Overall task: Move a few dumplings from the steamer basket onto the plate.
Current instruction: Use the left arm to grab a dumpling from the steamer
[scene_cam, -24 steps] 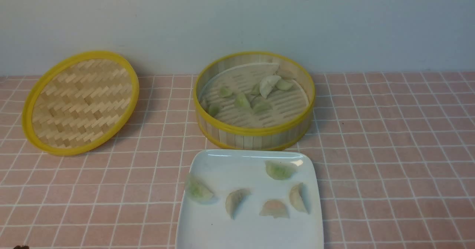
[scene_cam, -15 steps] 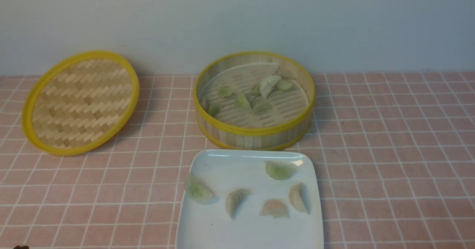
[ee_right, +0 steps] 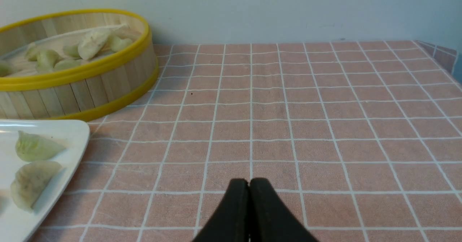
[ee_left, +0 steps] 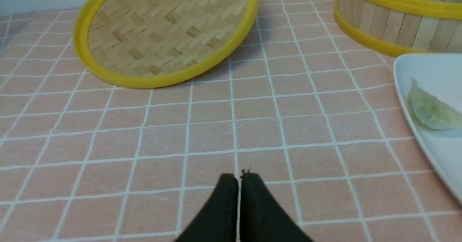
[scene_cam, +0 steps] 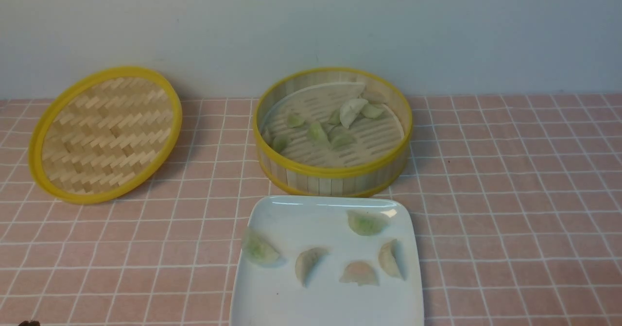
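Left gripper closed, fingertips together, nothing between them, over bare checked cloth; right gripper same, tips together, nothing held, also over bare cloth. Both well apart from the food; from the front only a small dark bit shows at the near left corner, can't tell what part. Dumplings: five on the plate, small pleated crescents. Pale green one at the far right corner, another pale green one by the left edge, partly over the rim area; beige one near the middle, pinkish-beige one right of it, another beige one near the right side. More in the steamer basket, mostly green, some overlapping, plus a whitish one on top of the cluster. Basket is round, slatted bamboo wall, yellow rims, slotted pale floor, sitting just behind the plate. Plate is square, white, glossy, rounded corners, near edge cut off. Woven lid, yellow rim, tilted, off to the left of the basket. Tablecloth pink with white grid lines, slightly wrinkled. Plain pale bluish-grey wall behind, dim light.
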{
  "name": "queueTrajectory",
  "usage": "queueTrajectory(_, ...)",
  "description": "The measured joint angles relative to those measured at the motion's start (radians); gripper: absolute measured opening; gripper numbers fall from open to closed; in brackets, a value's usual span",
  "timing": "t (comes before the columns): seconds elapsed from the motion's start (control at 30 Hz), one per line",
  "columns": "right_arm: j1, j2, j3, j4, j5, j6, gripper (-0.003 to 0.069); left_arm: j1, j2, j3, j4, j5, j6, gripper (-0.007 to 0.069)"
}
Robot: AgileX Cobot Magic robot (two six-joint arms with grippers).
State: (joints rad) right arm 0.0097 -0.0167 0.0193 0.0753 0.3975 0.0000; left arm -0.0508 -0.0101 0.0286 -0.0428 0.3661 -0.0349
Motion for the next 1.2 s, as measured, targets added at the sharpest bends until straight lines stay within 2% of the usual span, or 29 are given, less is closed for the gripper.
queueTrajectory(0.13,0.0,0.0,0.0,0.0,0.0,0.0,-0.0013,0.0,0.0,0.001,-0.181,-0.119,-0.072,-0.0006)
queueTrajectory(0.2,0.0,0.0,0.0,0.0,0.0,0.0,-0.0013,0.0,0.0,0.001,-0.302,-0.237,-0.099,-0.0006)
queueTrajectory(0.27,0.0,0.0,0.0,0.0,0.0,0.0,-0.0013,0.0,0.0,0.001,-0.362,-0.332,-0.112,-0.0006)
queueTrajectory(0.33,0.0,0.0,0.0,0.0,0.0,0.0,-0.0013,0.0,0.0,0.001,-0.47,-0.529,-0.135,-0.0006)
queueTrajectory(0.4,0.0,0.0,0.0,0.0,0.0,0.0,-0.0013,0.0,0.0,-0.017,-0.504,-0.608,-0.15,-0.0006)
queueTrajectory(0.47,0.0,0.0,0.0,0.0,0.0,0.0,-0.0013,0.0,0.002,-0.051,-0.502,-0.612,-0.153,-0.0006)
queueTrajectory(0.53,0.0,0.0,0.0,0.0,0.0,0.0,-0.0013,0.0,0.042,-0.157,-0.461,-0.555,-0.155,-0.0006)
queueTrajectory(0.6,0.0,0.0,0.0,0.0,0.0,0.0,-0.0013,0.0,0.118,-0.287,-0.395,-0.425,-0.155,-0.0006)
queueTrajectory(0.7,0.0,0.0,0.0,0.0,0.0,0.0,-0.0013,0.0,0.353,-0.551,-0.305,-0.111,-0.149,-0.0006)
queueTrajectory(0.8,0.0,0.0,0.0,0.0,0.0,0.0,-0.0013,0.0,0.591,-0.753,-0.275,0.191,-0.102,-0.0006)
queueTrajectory(0.83,0.0,0.0,0.0,0.0,0.0,0.0,-0.0013,0.0,0.608,-0.782,-0.273,0.21,-0.089,-0.0006)
queueTrajectory(0.9,0.0,0.0,0.0,0.0,0.0,0.0,-0.0013,0.0,0.842,-0.956,-0.267,0.445,0.026,-0.0006)
queueTrajectory(1.03,0.0,0.0,0.0,0.0,0.0,0.0,-0.0013,-0.013,1.14,-1.118,-0.313,0.634,0.158,-0.0006)
queueTrajectory(1.17,0.0,0.0,0.0,0.0,0.0,0.0,-0.0013,-0.081,1.302,-1.202,-0.313,0.651,0.217,-0.0006)
queueTrajectory(1.2,0.0,0.0,0.0,0.0,0.0,0.0,-0.0013,-0.137,1.373,-1.243,-0.29,0.644,0.219,-0.0006)
